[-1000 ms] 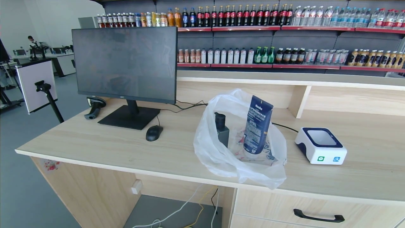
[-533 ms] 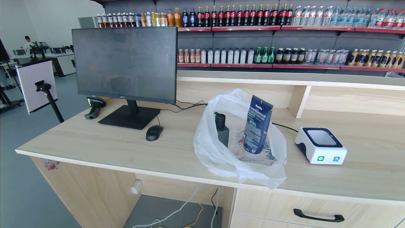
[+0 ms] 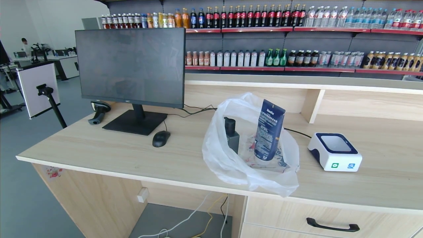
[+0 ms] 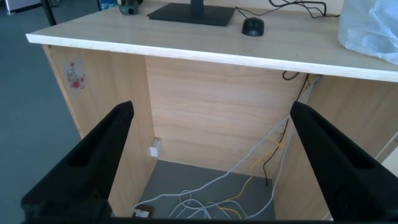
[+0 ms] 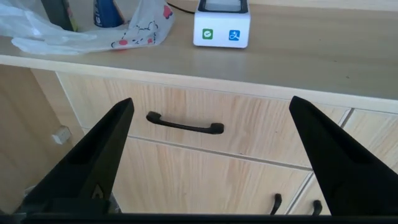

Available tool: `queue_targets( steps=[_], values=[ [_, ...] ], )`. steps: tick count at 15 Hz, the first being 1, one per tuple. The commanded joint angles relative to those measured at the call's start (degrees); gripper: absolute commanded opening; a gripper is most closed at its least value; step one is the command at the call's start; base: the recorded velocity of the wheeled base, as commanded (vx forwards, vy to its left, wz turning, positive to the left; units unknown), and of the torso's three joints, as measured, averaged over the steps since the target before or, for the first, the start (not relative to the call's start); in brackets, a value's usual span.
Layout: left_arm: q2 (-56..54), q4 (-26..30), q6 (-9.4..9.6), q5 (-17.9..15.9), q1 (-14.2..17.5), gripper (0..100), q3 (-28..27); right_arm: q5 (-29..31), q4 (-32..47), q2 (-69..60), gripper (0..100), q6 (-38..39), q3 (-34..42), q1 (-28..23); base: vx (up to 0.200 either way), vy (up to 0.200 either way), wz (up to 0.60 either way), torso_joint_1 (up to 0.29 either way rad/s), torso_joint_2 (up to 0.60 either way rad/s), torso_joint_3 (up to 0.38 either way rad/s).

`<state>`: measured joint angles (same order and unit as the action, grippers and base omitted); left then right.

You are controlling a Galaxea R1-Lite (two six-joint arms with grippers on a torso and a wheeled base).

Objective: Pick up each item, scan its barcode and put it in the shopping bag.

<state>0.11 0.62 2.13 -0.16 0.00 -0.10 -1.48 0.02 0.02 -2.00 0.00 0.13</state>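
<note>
Wooden counter [image 3: 132,155], drink shelves [image 3: 297,29], grey floor [image 3: 19,198]

**Where things stand on the counter**

The shopping bag [image 3: 218,155] sits in the middle of the counter [image 3: 115,152]. A bottle [image 3: 231,134] and a tall pouch [image 3: 269,132] stand upright in it, the bottle on the left. The scanner box [image 3: 334,152] is to the right of the bag. To the left lies the mouse [image 3: 161,138], with the monitor [image 3: 132,66] behind it. Drink shelves [image 3: 297,31] stand behind the counter.
</note>
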Motion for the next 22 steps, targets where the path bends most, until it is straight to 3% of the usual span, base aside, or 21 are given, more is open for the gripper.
queue_targets(
  steps=[1, 9, 12, 22],
  values=[
    [-0.02, -0.01, -1.25, -0.02, 0.0, 100, 0.01, -0.02, -0.02, -0.02, 100, 0.33, 0.0, 0.04, 0.0, 0.0, 0.0, 0.0, 0.0, 0.0],
    [-0.02, -0.09, -1.69, 0.07, 0.0, 100, 0.01, -0.02, -0.02, -0.02, 100, 0.24, 0.0, 0.04, 0.0, 0.0, -0.6, 0.005, 0.0, 0.006],
    [-0.02, -0.01, -1.69, 0.07, 0.09, 100, 0.01, -0.02, -0.02, -0.02, 100, 0.33, 0.0, 0.04, 0.0, 0.0, 0.0, 0.0, 0.0, 0.0],
    [-0.02, -0.01, -1.87, 0.16, 0.09, 100, 0.01, -0.02, -0.02, -0.02, 100, 0.15, 0.0, 0.04, 0.0, -0.2, 0.0, 0.004, 0.0, 0.004]
  ],
)
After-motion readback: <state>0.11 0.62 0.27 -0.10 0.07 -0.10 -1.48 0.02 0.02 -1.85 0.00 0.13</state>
